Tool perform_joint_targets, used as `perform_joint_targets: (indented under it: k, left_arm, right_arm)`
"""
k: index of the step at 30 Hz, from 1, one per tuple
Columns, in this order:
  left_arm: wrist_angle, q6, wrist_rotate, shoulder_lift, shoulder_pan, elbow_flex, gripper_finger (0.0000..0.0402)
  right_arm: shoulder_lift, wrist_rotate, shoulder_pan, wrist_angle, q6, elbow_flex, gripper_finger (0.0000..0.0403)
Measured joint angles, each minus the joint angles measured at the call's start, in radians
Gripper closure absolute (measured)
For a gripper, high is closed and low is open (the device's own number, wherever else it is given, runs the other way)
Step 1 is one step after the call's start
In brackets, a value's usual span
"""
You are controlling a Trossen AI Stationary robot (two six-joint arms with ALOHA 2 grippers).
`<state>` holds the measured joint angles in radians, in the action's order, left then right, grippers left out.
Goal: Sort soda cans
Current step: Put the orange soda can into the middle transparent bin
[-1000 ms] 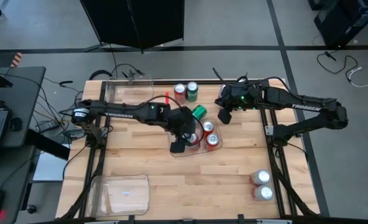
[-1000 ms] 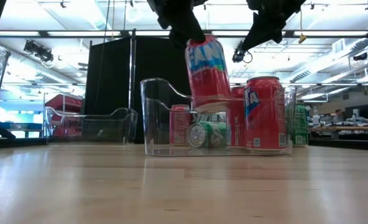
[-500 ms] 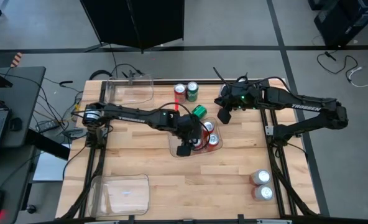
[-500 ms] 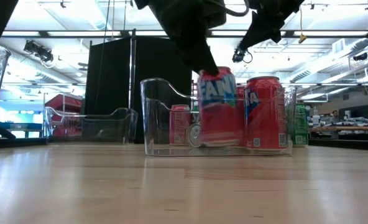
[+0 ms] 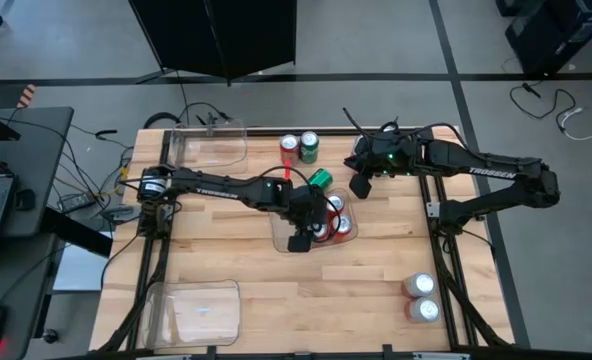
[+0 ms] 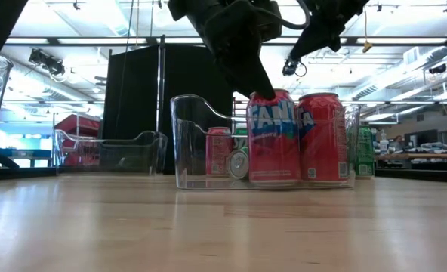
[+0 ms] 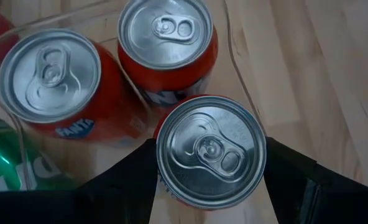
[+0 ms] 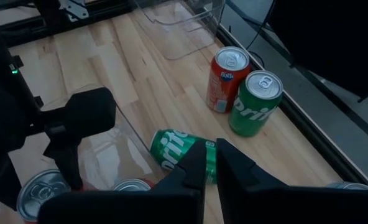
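A red soda can (image 7: pixel 211 151) stands in the clear middle tray (image 5: pixel 281 244) beside two other red cans (image 7: pixel 50 74) (image 7: pixel 166 32), and my left gripper (image 5: pixel 311 232) is shut on it from above. In the low view it (image 6: pixel 272 136) stands level with its neighbour (image 6: pixel 322 136). A green can (image 8: pixel 178 152) lies on its side just beyond the tray. My right gripper (image 8: pixel 210 163) hovers over it, shut, touching nothing. One red can (image 5: pixel 289 147) and one green can (image 5: pixel 309 146) stand by the far edge. Two silver cans (image 5: pixel 421 297) stand at the near right. My left gripper pinches the red can between its two fingers (image 7: pixel 125 183), one on each side of the upper wall (image 7: pixel 171 193) just under the rim. The fingers come down from above, slanting. The can is upright with its base on the tray floor (image 6: pixel 272 183).
One clear tray (image 5: pixel 211 148) sits at the far left and another (image 5: pixel 196 310) at the near left. Bare wood lies between the middle tray and the near edge. The right arm reaches in from the table's right side.
My left gripper has carried the red can down and toward the table's right. The can hung tilted above the tray a second ago; now it stands upright on the tray floor next to the other red cans. The gripper has kept its hold.
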<state>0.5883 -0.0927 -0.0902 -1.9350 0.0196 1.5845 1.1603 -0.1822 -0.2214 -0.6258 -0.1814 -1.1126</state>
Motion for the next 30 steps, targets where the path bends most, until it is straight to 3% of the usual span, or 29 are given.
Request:
perform_joint_targets:
  k: [8,15,22,26,30]
  left_arm:
    - [0.015,0.026,-0.011,-0.004,0.001,-0.002,0.0056]
    - [0.075,0.022,-0.009,-0.003,0.001,0.057,0.0036]
    - [0.288,-0.026,0.073,0.011,-0.008,0.219,0.0065]
    - [0.354,-0.039,0.097,0.059,-0.041,0.255,0.0115]
    - [0.406,-0.005,0.097,0.121,-0.101,0.230,0.0191]
  right_arm:
    - [0.000,0.000,0.000,0.004,-0.001,0.000,0.0372]
    - [0.000,0.000,0.000,0.003,-0.001,0.000,0.0362]
    - [0.000,0.000,0.000,0.003,0.005,0.000,0.0348]
    - [0.000,0.000,0.000,-0.005,0.044,0.000,0.0348]
    - [-0.001,0.000,0.000,0.030,0.090,0.011,0.0364]
